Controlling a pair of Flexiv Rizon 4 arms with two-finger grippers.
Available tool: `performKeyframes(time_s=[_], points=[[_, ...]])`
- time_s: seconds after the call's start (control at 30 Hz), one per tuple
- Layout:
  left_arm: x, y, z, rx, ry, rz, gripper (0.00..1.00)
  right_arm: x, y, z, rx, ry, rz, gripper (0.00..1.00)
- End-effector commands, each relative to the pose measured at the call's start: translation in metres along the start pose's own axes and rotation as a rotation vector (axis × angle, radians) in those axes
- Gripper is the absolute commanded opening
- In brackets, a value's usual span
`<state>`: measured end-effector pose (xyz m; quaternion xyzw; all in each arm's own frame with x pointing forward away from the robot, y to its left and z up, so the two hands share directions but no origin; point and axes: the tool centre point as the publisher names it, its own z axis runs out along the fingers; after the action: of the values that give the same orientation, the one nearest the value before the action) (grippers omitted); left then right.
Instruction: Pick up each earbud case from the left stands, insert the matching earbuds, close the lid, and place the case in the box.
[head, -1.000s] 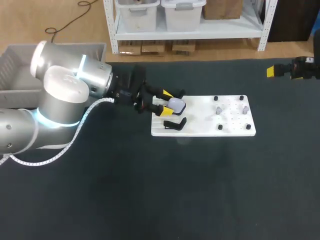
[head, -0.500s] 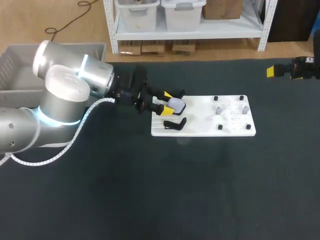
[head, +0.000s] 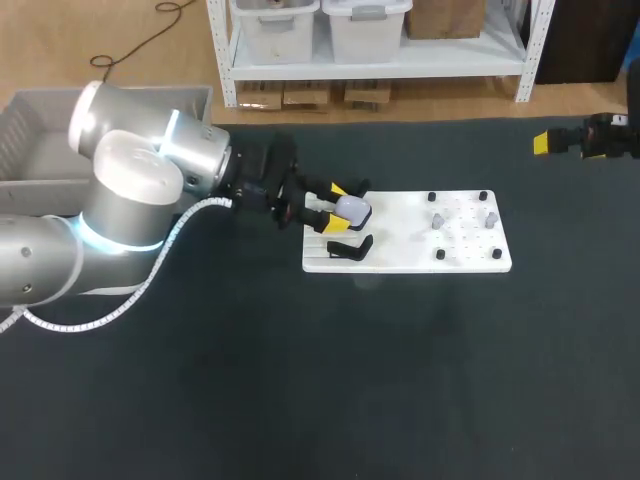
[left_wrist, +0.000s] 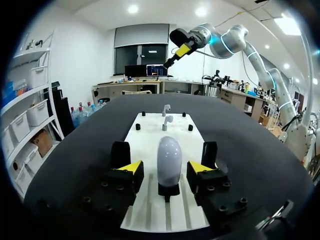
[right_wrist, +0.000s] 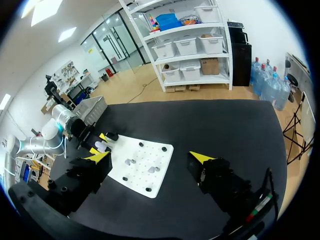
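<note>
At the left end of the white board (head: 420, 250), an upright earbud case (left_wrist: 169, 159) on a black stand, flanked by the yellow-tipped fingers of the left gripper (left_wrist: 165, 169), spread apart, a gap showing on each side, neither touching. Just beside it, a second black stand (head: 350, 248). Farther along the board, two earbuds (head: 437, 218) on pegs. Near the table's far right edge, well apart from the board, the right gripper (right_wrist: 150, 156), fingers parted, gripping nothing
</note>
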<state>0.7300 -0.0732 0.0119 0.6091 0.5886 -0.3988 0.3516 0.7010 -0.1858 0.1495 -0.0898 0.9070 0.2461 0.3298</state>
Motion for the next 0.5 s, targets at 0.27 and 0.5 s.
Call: performKeyframes(time_s=[0.27, 0.5], points=[[0.0, 0.0006, 0.0031, -0.001, 0.003, 0.021, 0.51, 0.0001, 0.0003, -0.0003, 0.001, 0.0, 0.0, 1.0], [-0.0004, 0.003, 0.0049, 0.002, 0.007, 0.03, 0.25, 0.0001, 0.0003, -0.0003, 0.001, 0.0, 0.0, 1.0]])
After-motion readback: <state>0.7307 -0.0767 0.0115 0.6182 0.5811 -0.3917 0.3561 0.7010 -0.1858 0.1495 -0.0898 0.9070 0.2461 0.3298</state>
